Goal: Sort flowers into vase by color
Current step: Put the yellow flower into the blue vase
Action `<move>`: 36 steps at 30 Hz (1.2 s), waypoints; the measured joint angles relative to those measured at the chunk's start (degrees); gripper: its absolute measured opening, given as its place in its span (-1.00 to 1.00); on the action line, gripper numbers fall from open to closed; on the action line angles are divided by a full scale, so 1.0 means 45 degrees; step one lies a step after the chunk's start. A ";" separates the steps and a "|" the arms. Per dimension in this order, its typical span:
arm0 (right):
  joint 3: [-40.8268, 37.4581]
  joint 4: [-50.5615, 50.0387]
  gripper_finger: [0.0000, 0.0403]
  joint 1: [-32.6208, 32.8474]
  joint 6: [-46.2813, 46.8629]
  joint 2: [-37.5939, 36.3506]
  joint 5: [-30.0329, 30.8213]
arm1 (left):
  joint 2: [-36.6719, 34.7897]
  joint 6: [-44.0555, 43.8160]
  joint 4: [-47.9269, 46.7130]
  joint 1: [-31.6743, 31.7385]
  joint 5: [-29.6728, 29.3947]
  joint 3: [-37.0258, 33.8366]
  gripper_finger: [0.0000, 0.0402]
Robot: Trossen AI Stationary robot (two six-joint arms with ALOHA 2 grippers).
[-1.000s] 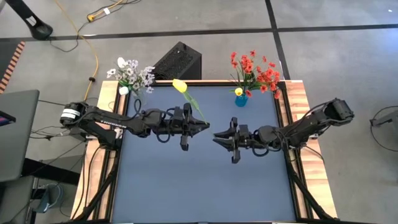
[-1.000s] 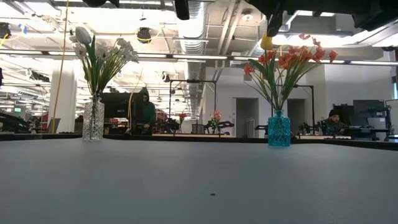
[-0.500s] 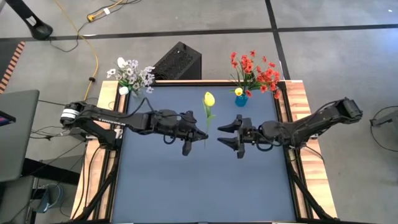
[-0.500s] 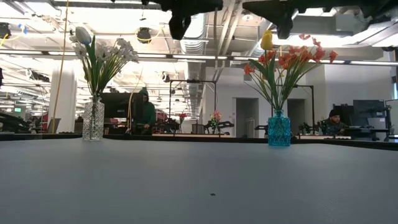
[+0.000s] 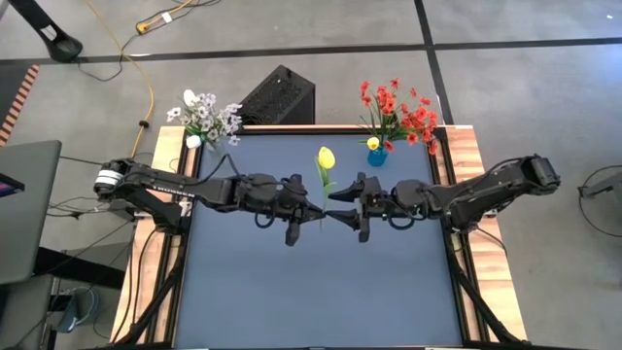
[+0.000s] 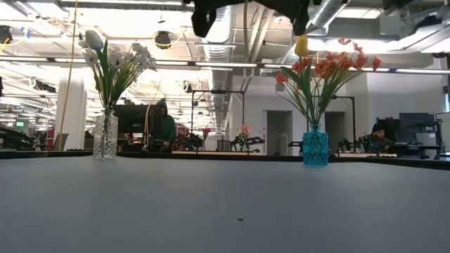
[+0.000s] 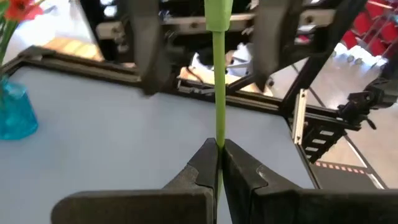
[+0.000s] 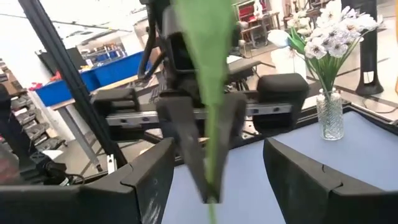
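My left gripper [image 5: 313, 208] is shut on the green stem of a yellow flower [image 5: 327, 157], high over the middle of the table. My right gripper [image 5: 336, 205] faces it, open. Its two fingers [image 8: 144, 180] stand on either side of the flower's stem and leaf [image 8: 208, 93] without touching them. A clear glass vase [image 6: 105, 135] with white flowers stands at the far left. A blue vase [image 6: 315, 145] with red flowers and one yellow one stands at the far right. In the low view only the undersides of the grippers [image 6: 205, 13] show. My left gripper pinches the flower's thin green stem [image 7: 219, 134] between its two fingers, at their free ends. The fingers come nearly level from the table's left and lie across the stem. The flower is lifted clear, its bloom toward the table's far edge.
A black box [image 5: 280, 95] sits behind the table's far edge between the two vases. Wooden rails [image 5: 472, 165] run along the table's left and right sides. People sit at desks in the room beyond the table [image 6: 163, 126].
My left gripper has tipped down from level, swinging the yellow flower from slanting toward the far left to pointing at the far edge. My right gripper has opened wider, risen and moved toward the table's left, so that its fingers now flank the stem.
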 joint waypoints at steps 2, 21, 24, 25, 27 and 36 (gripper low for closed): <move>0.0077 -0.0094 0.35 -0.0142 -0.0007 -0.0007 -0.0150 | 0.0111 -0.0187 -0.0170 0.0000 -0.0248 0.0000 -1.00; 0.1203 -0.1260 0.05 -0.0402 -0.0539 0.1188 -0.0763 | 0.0165 0.0037 -0.0500 0.0000 -0.0574 -0.0019 -1.00; 0.1203 -0.1389 -0.19 -0.0397 -0.0554 0.1188 -0.0735 | 0.0165 0.0037 -0.0498 0.0000 -0.0588 -0.0019 -1.00; 0.1203 -0.1434 -0.29 -0.0397 -0.0560 0.1193 -0.0724 | 0.0165 0.0038 -0.0493 0.0000 -0.0607 -0.0019 -1.00; 0.1203 -0.1373 -0.50 -0.0397 -0.0573 0.1192 -0.0689 | 0.0165 0.0041 -0.0479 -0.0001 -0.0627 -0.0019 -1.00; 0.1198 -0.1909 -0.87 -0.0380 -0.0539 0.0785 -0.0082 | 0.0165 0.1019 -0.0455 0.0000 -0.0543 -0.0019 -0.83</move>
